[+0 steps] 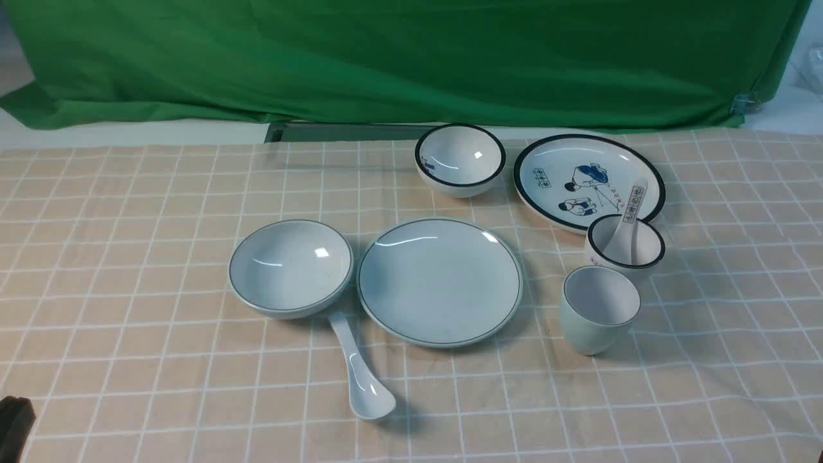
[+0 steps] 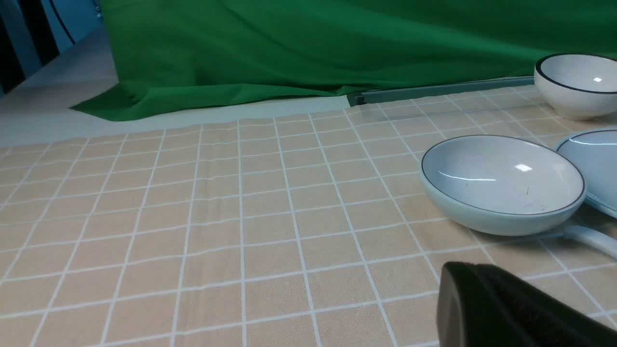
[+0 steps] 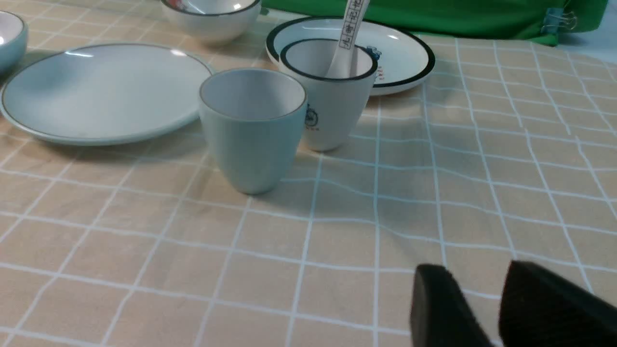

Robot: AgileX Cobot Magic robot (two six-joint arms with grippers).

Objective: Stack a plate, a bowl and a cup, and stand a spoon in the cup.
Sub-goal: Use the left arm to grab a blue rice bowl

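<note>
The pale blue-green plate lies mid-table. The wide bowl sits touching its left edge. The plain spoon lies in front of the bowl, handle tip under its rim. The handleless cup stands upright and empty to the plate's right. My left gripper hovers low near the bowl, fingers pressed together and empty; only a dark bit of it shows at the front view's bottom left. My right gripper has a narrow gap between its fingers, is empty, and is on the near side of the cup.
A white black-rimmed bowl, a cartoon plate and a bicycle cup holding a printed spoon stand behind the cup. A green cloth backs the checked tablecloth.
</note>
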